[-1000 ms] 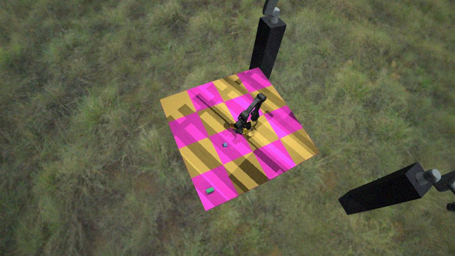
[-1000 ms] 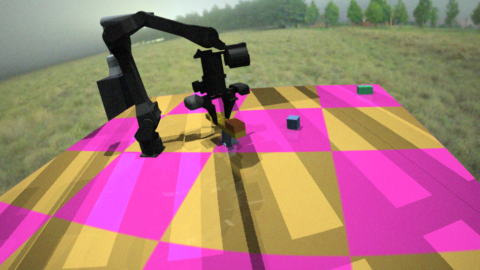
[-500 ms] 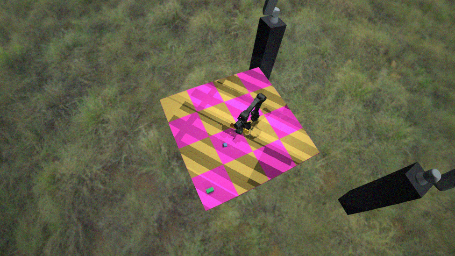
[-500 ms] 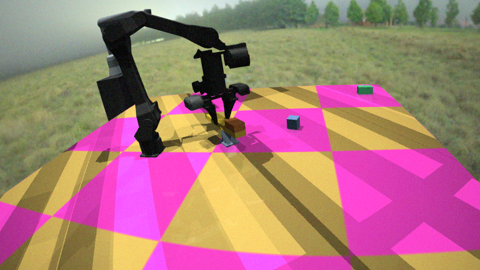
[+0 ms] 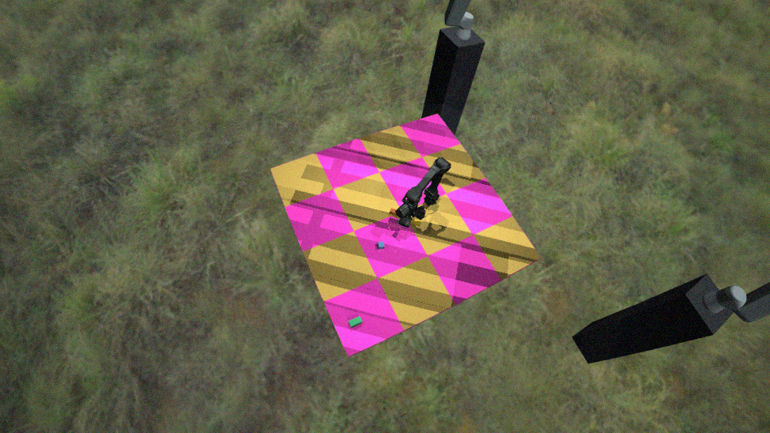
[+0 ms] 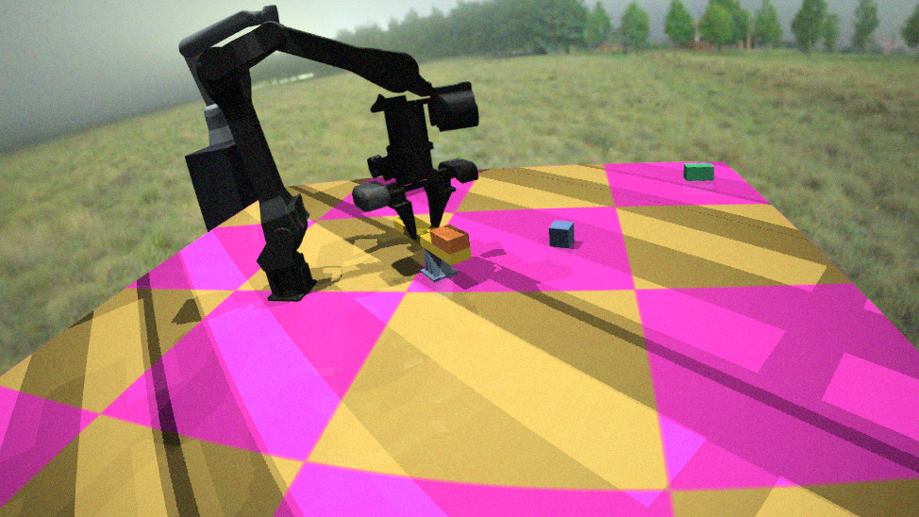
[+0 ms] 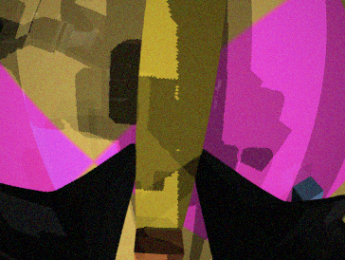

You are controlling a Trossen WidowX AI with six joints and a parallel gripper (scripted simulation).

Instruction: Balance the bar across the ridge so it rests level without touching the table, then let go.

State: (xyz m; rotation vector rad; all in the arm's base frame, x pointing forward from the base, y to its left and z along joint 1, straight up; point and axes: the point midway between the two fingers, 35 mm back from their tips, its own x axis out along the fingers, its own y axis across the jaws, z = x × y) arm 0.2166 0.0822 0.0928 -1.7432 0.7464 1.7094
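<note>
The yellow bar (image 5: pixel 417 220) (image 6: pixel 455 258) (image 7: pixel 166 109) carries an orange block (image 5: pixel 393 211) (image 6: pixel 449 238) (image 7: pixel 158 241) on top of its near end in the exterior view. My gripper (image 6: pixel 425 232) (image 7: pixel 167 153) points down and is shut on the bar, one finger on each side, behind the orange block. The grey-blue ridge (image 6: pixel 438 270) stands on the table under the bar. The bar is held off the table over it. The fingers and bar hide the ridge's top, so I cannot tell whether they touch or whether the bar is exactly level.
A blue cube (image 5: pixel 380 245) (image 6: pixel 560 234) (image 7: pixel 308 190) stands on the checkered table (image 5: pixel 328 269) (image 6: pixel 513 385), to the right of the bar in the exterior view. A green block (image 5: pixel 354 321) (image 6: pixel 698 172) lies near a far corner. Shadows stripe the table.
</note>
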